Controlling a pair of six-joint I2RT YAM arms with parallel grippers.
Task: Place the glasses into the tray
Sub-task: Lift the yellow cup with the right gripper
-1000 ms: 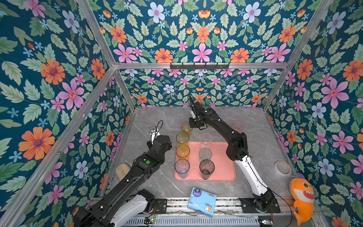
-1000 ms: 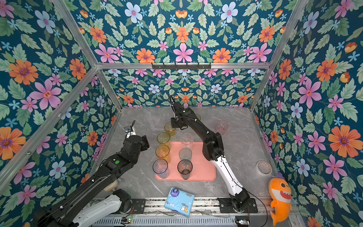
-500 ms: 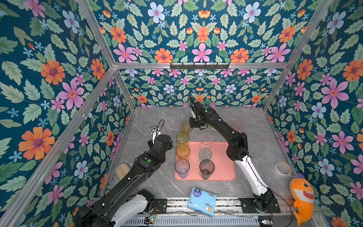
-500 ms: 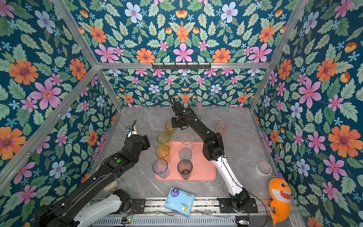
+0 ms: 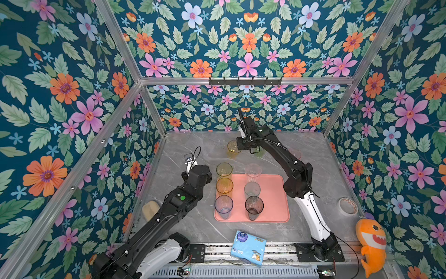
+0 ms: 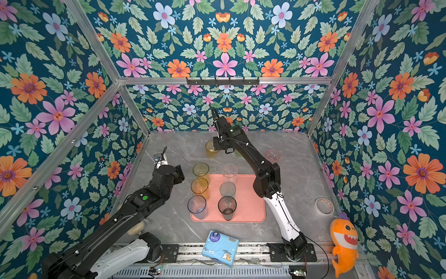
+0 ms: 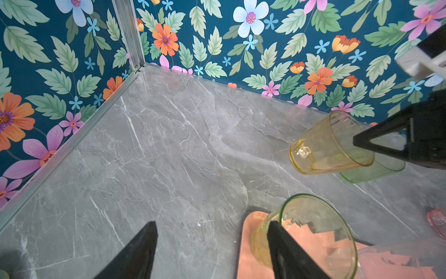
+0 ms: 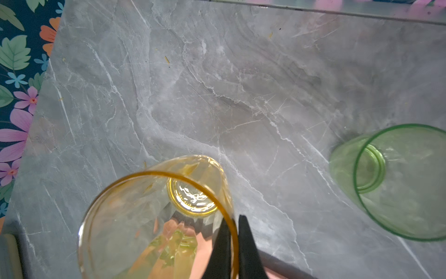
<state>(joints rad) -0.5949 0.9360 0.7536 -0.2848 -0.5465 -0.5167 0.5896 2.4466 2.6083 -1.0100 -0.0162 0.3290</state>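
Since the earlier frame, the right gripper (image 8: 233, 222) had tightened onto the rim of the amber glass (image 8: 154, 217) and tipped it up. We judged this the lifting step; next, a carry away from the tray (image 5: 272, 193), where six glasses (image 5: 224, 207) stood. The left gripper (image 7: 212, 223) hung open, empty. Only the left wrist view showed the glass clear of the table (image 7: 169, 157); both wrist views showed the pinch.

Grey marble-patterned table (image 5: 193, 149) bearing a pink tray (image 5: 275, 193) at centre. Beyond the tray, towards the back wall, a green glass (image 8: 398, 181) and a pink glass (image 6: 273, 154) stand upright. A roll of tape (image 5: 347, 206) lies near the right wall, and a blue tissue packet (image 5: 248, 247) at the front edge.
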